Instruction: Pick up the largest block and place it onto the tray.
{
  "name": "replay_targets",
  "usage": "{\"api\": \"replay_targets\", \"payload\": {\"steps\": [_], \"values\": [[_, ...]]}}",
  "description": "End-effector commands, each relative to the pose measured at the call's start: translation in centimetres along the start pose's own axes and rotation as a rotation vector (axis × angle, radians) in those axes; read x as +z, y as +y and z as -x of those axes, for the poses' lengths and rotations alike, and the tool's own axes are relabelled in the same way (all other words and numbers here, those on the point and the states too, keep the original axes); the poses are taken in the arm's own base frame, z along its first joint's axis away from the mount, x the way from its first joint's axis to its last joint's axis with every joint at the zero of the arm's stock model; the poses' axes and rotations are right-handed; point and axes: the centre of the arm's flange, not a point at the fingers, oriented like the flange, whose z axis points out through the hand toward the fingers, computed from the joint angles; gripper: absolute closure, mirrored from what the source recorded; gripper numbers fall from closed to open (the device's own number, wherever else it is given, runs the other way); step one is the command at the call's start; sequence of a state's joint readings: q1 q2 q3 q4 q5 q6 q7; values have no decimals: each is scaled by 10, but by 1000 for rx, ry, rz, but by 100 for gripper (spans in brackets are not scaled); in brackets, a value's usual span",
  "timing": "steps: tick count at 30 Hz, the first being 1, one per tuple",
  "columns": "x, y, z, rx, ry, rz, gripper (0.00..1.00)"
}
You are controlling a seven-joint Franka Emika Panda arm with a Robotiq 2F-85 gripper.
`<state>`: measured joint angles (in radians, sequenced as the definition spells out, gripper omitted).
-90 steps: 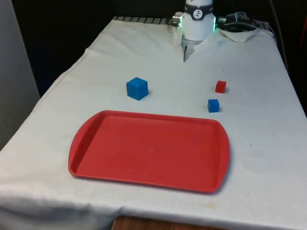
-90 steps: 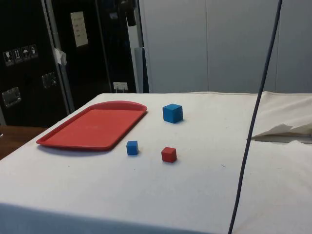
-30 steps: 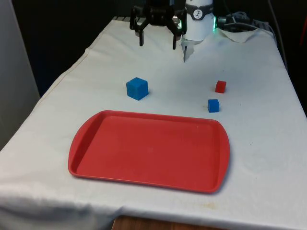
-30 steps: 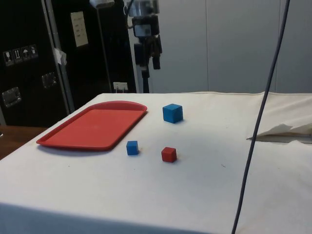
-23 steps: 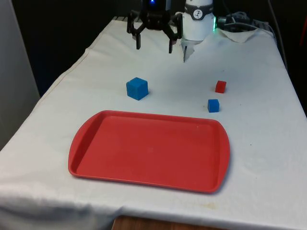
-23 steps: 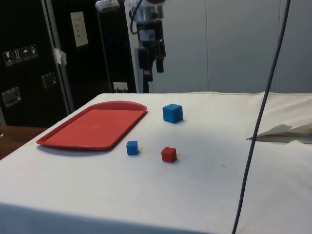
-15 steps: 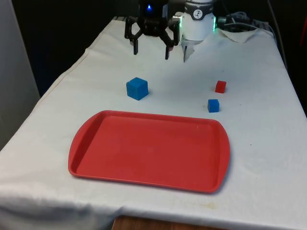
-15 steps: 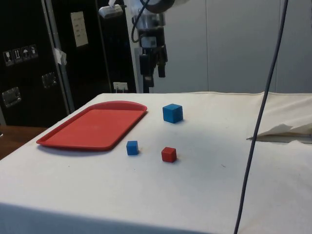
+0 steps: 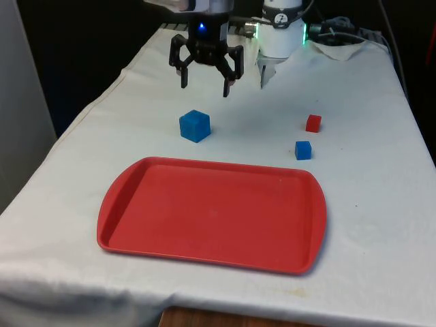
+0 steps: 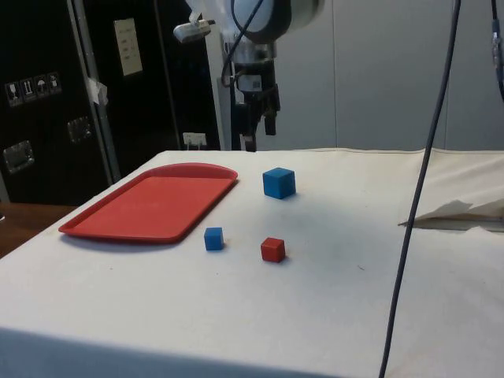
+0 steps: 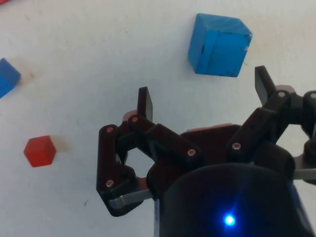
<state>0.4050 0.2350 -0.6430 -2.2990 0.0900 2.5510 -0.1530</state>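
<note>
The large blue block (image 9: 195, 126) (image 10: 279, 183) (image 11: 218, 45) rests on the white cloth just beyond the red tray's (image 9: 211, 212) (image 10: 150, 205) far edge. My gripper (image 9: 204, 87) (image 10: 259, 134) (image 11: 205, 94) hangs open in the air above and slightly behind that block, with nothing between its fingers. A small red block (image 9: 313, 123) (image 10: 272, 250) (image 11: 39, 150) and a small blue block (image 9: 303, 150) (image 10: 213, 239) (image 11: 7, 77) lie on the cloth towards the front view's right.
A crumpled fold of white cloth (image 10: 461, 206) lies at the robot's end of the table. A dark cable (image 10: 416, 189) hangs across the side view. The tray holds nothing.
The gripper came into view from the robot's end and has been descending and moving forward towards the large blue block. It stays open. The blocks and tray have not moved.
</note>
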Motion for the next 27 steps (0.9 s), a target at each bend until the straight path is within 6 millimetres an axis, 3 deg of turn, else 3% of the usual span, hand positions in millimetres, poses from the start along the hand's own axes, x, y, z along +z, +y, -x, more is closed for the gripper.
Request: {"api": "replay_targets", "payload": {"steps": [1,11,27], "values": [[2,3,3,4,10,-2,0],[19,9,18,22,35,7,0],[41,6,23,60,41,10,0]]}}
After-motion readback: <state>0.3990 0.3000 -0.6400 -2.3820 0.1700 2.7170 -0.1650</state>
